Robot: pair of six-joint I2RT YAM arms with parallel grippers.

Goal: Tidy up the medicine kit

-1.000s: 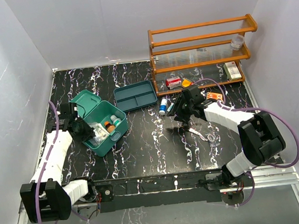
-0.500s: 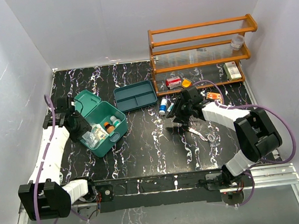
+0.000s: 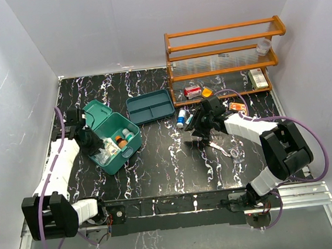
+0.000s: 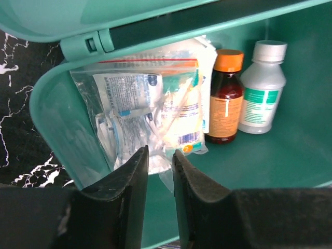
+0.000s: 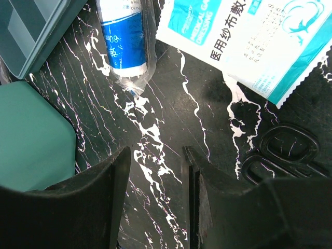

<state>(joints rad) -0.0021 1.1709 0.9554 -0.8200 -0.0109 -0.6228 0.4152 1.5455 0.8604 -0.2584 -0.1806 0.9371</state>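
The medicine kit [image 3: 121, 159] sits open near the left edge of the bench [image 3: 158, 166]. On the left wrist view, the left claw [image 4: 160, 155] is narrow by the plastic bag [image 4: 150, 114] inside the kit. Nobody can tell if it pinches the bag. On the right wrist view, the right claw [image 5: 155, 155] gapes empty over the bench. It should line up over the blue bottle [image 5: 122, 39] first.

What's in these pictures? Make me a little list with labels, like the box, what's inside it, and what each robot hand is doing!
Box: teal-green plastic medicine kit, lid open
Inside: clear zip bag of supplies, brown bottle with orange cap, white bottle with green label
Left hand: at the bag, fingers nearly together; grip unclear
Right hand: open above the black marbled table, holding nothing
Near right hand: blue-labelled wrapped bottle, white-and-teal dressing packet, black scissors handles
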